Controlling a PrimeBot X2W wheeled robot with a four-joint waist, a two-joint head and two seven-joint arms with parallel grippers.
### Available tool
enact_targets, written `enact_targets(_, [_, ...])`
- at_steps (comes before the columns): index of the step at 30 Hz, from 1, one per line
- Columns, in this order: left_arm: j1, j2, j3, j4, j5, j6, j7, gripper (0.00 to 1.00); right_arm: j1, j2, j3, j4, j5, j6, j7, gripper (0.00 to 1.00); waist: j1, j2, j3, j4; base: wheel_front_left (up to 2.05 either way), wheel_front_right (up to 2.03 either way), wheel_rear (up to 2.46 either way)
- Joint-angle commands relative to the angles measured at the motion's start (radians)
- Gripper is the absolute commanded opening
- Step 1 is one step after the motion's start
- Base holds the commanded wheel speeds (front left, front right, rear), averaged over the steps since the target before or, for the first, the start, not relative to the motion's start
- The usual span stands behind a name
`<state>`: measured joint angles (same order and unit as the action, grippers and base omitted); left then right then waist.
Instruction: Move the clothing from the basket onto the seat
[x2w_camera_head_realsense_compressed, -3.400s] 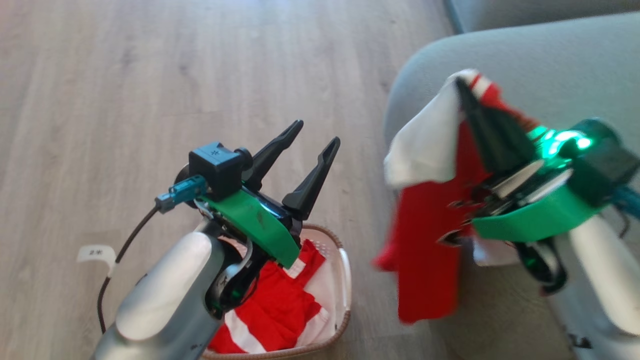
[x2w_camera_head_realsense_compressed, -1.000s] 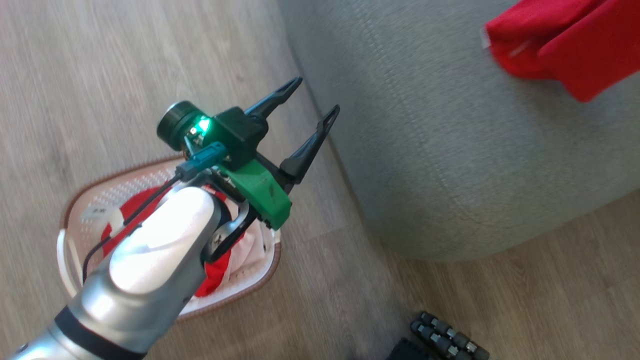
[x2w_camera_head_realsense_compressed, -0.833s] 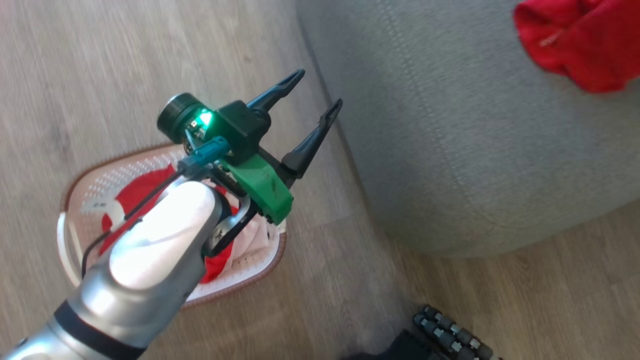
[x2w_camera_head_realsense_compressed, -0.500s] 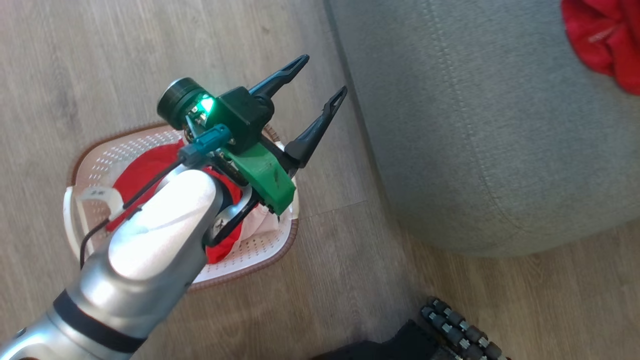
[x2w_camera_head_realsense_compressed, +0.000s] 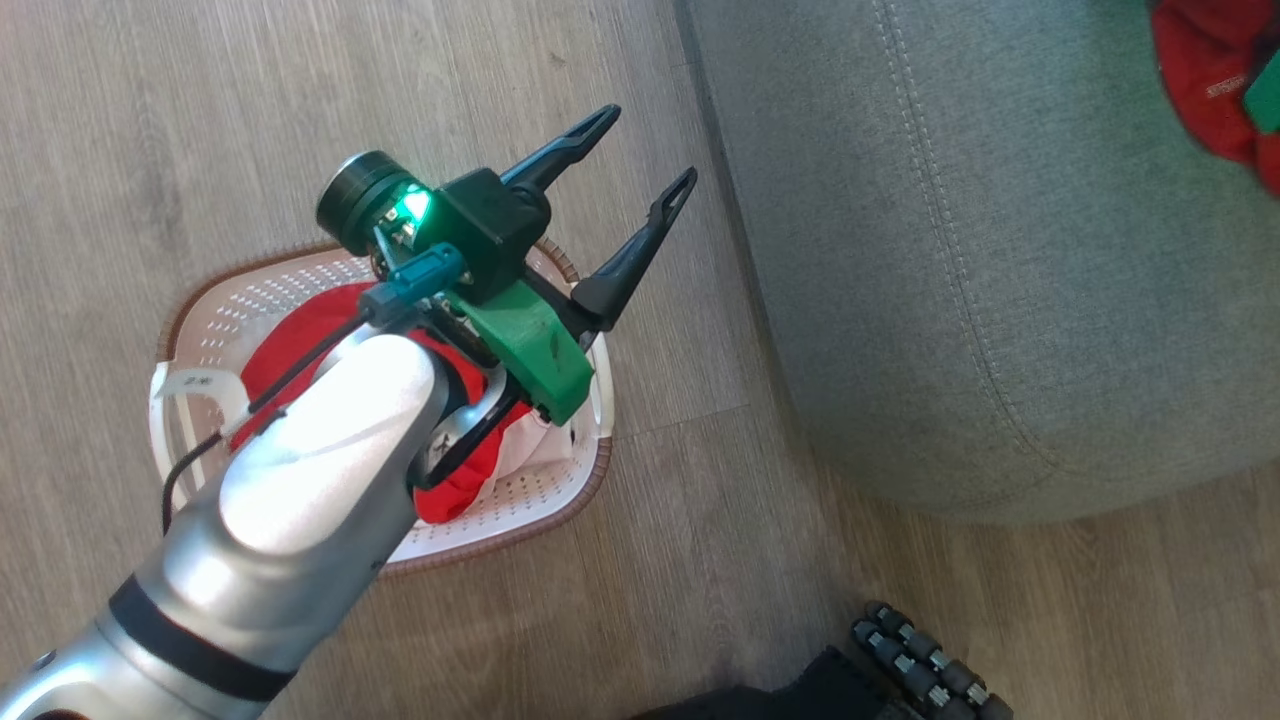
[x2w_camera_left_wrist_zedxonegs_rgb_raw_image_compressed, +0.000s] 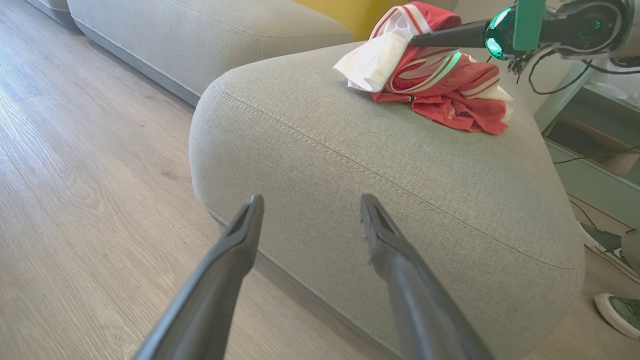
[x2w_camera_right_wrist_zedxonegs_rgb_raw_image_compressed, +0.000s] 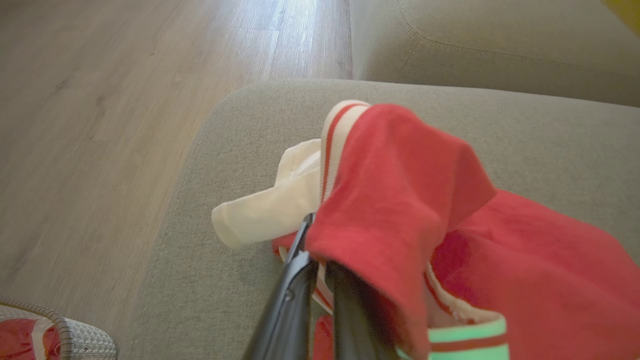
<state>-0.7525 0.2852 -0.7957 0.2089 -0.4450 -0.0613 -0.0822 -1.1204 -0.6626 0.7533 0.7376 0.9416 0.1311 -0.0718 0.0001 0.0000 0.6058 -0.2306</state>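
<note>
Lower centre, the right tool (x2w_camera_right_wrist_zedxonegs_rgb_raw_image_compressed: 317, 260) pinches a red-and-white shiny garment (x2w_camera_right_wrist_zedxonegs_rgb_raw_image_compressed: 400, 200) lying on the grey-green fabric cushion (x2w_camera_right_wrist_zedxonegs_rgb_raw_image_compressed: 200, 250). The left tool (x2w_camera_head_realsense_compressed: 648, 144) stands open above a white perforated plastic basket (x2w_camera_head_realsense_compressed: 510, 495).

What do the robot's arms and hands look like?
Left hand: two long, tapering black fingers on a green bracket, with a glowing green light. Silver forearm with a black band; black cable with teal connector. Right hand matches.

Bright daylight; clothing (x2w_camera_head_realsense_compressed: 1196, 72) blurred at edge
</note>
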Motion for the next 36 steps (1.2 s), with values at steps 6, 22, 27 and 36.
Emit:
enact_targets(6, [-0.022, 0.014, 0.030, -0.017, -0.016, 0.009, -0.014, 1.00, 0.014, -0.060, 0.071, -0.026, 0.079, 0.000, 0.035, 1.00, -0.0001, 0.0000, -0.024, -0.009, 0.00, 0.00, 0.00])
enact_targets(22, [0.067, 0.017, 0.049, 0.023, -0.070, 0.034, -0.073, 1.00, 0.039, -0.179, 0.248, -0.130, 0.219, 0.000, 0.206, 1.00, -0.0001, 0.0000, -0.227, -0.021, 0.00, 0.00, 0.00])
enact_targets(27, [0.111, 0.032, 0.063, 0.024, -0.093, 0.049, -0.089, 1.00, 0.057, -0.236, 0.276, -0.192, 0.254, 0.000, 0.199, 1.00, -0.0001, 0.0000, -0.296, -0.020, 0.00, 0.00, 0.00])
enact_targets(36, [0.194, 0.046, 0.089, 0.014, -0.132, 0.082, -0.119, 1.00, 0.101, -0.321, 0.271, -0.284, 0.272, 0.000, 0.100, 1.00, -0.0001, 0.0000, -0.418, 0.025, 0.00, 0.00, 0.00])
